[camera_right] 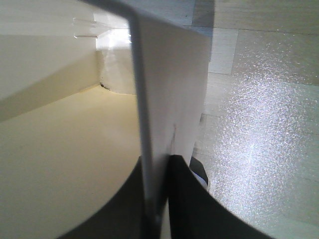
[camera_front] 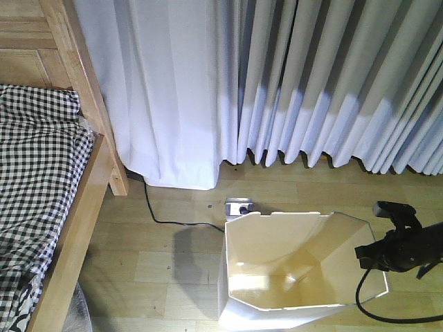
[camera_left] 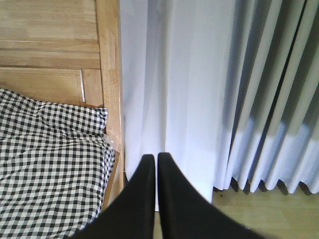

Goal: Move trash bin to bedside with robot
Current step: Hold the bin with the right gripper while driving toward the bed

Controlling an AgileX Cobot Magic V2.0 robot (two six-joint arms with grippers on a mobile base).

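Pale grey curtains (camera_front: 311,83) hang in deep, soft pleats down to the floor behind the white plastic trash bin (camera_front: 277,242). To the bin's left, and well apart from it, stands the bed (camera_front: 75,228), with a light-brown wooden frame of flat boards. Its crumpled bedding (camera_front: 34,159) is checked in black and white gingham. The bin sits on pale wood-plank flooring (camera_front: 173,263), which shines glossy in the sunlight. The bin itself is smooth and angular, with flat facets sloping inward toward a narrower bottom, and its inside glows cream in the light.

At the bin's right rim the thin black right arm (camera_front: 415,249) reaches in, a black cord looping below it. The right gripper (camera_right: 158,169) is clamped on the bin's thin upright wall, with one dark finger inside the bin and the other outside. The left gripper (camera_left: 156,160) hangs in front of the curtains beside the bed's headboard. Its two tapered black fingers are almost together, with only a slim line between them, and nothing is held.

A thin black cable (camera_front: 163,221) snakes across the floor from the bin's left. It reaches a small grey socket box (camera_front: 240,206) just behind the bin's back-left corner.
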